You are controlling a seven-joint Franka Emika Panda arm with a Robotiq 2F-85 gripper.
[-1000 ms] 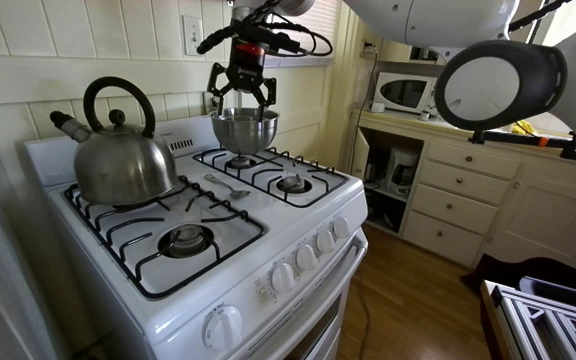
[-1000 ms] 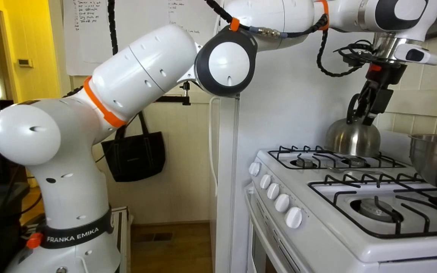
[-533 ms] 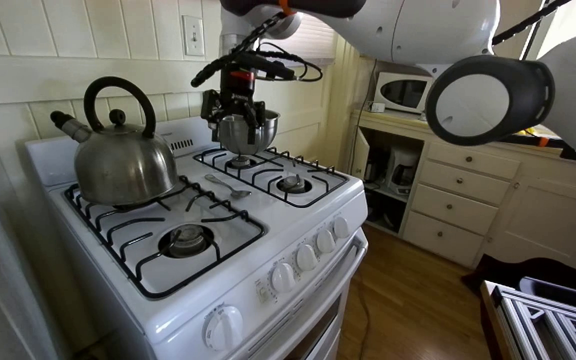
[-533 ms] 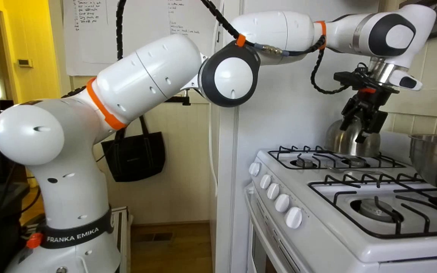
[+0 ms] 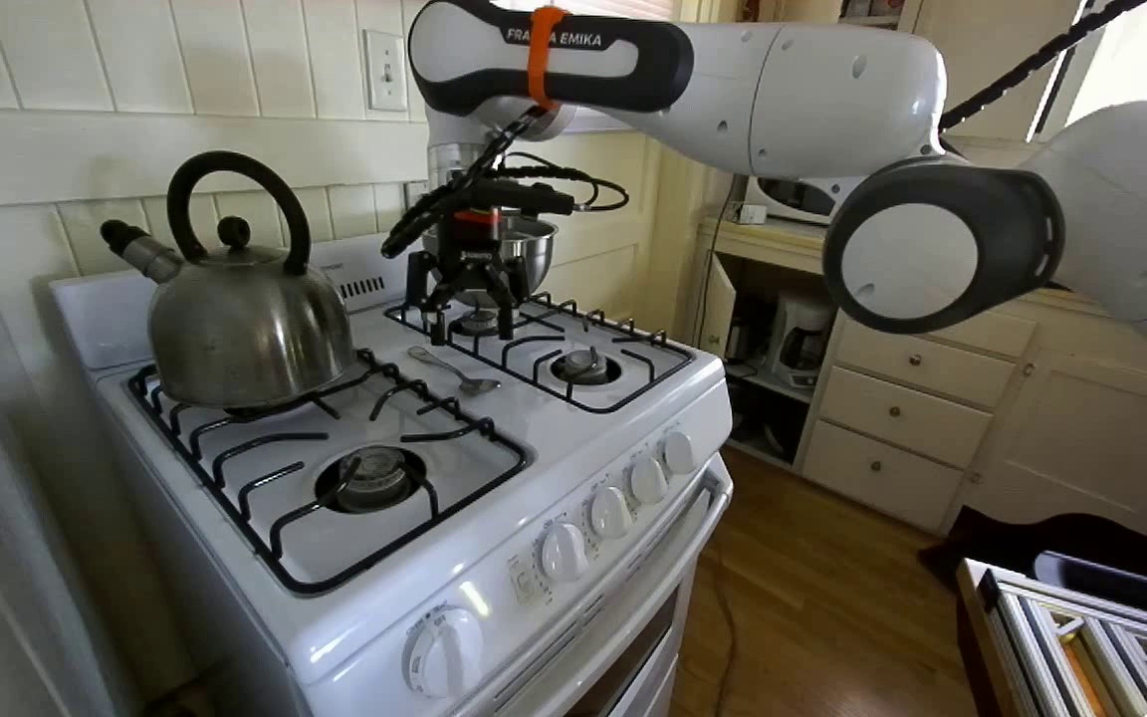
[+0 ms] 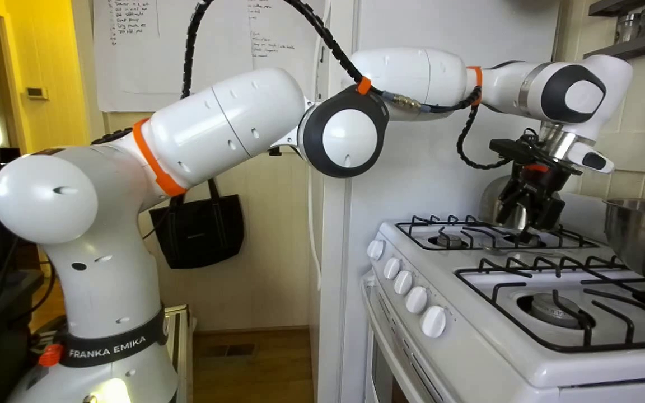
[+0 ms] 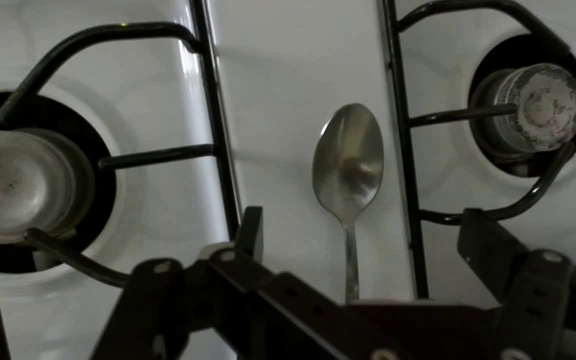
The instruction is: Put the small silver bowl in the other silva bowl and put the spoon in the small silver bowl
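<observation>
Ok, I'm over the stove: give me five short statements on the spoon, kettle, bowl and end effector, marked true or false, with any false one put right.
1. The spoon lies on the white strip between two grates. True.
2. The spoon's rounded end faces the back of the stove. False: its handle points to the back panel.
3. The kettle stands on one of the grates. True.
4. The spoon is gripped. False: the end effector is open and holds nothing.
5. A steel bowl stands on the other grate. True.

gripper (image 5: 472,330): jaws apart, above stove (image 5: 556,436) | spoon (image 5: 461,377): between grates (image 5: 486,426) | steel bowl (image 5: 535,255): partly behind gripper
</observation>
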